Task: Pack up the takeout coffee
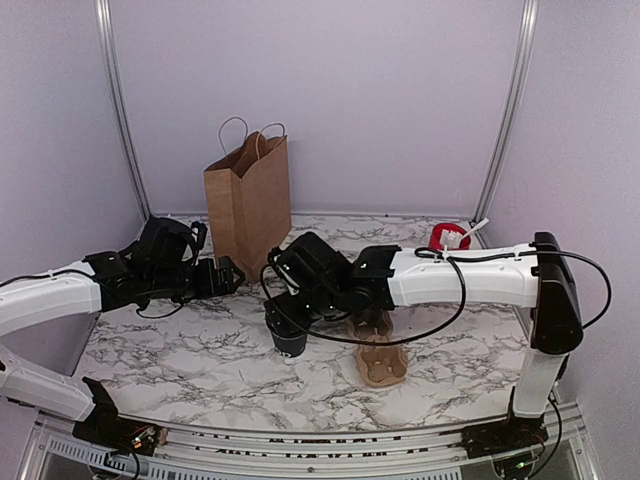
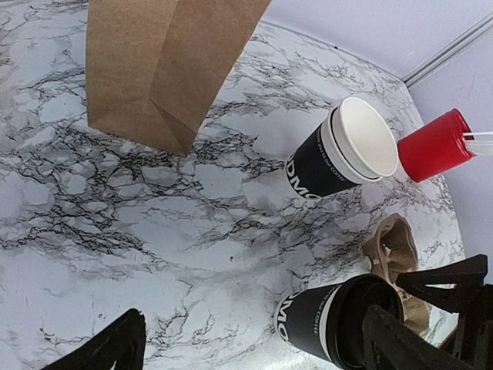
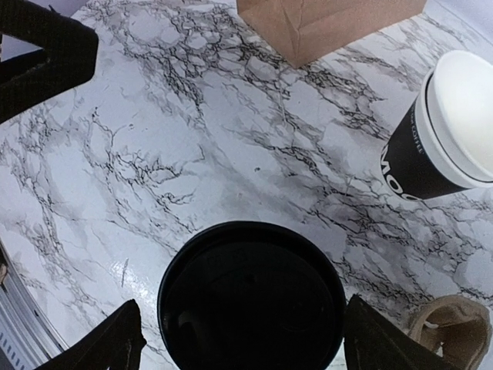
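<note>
The takeout coffee [image 1: 291,343] stands upright on the marble table [image 1: 180,350], a small black cup [image 2: 320,320] with white lettering and a round black lid [image 3: 250,297]. My right gripper [image 3: 240,304] is tilted over it, open, one finger on each side of the lid with a small gap at both. In the top view this gripper [image 1: 283,316] hides the cup's top. My left gripper [image 1: 232,277] is open and holds nothing. It hovers to the cup's left, beside the base of the brown paper bag [image 1: 248,200]. From the left wrist, that gripper [image 2: 253,327] looks at marble with the bag and cups on it.
A lidless stack of white-rimmed black cups [image 2: 350,150] stands behind the coffee, near the bag [image 2: 166,69]. A cardboard cup carrier [image 1: 380,352] lies right of the coffee. A red cup [image 1: 448,237] with white sticks stands at the back right by the wall.
</note>
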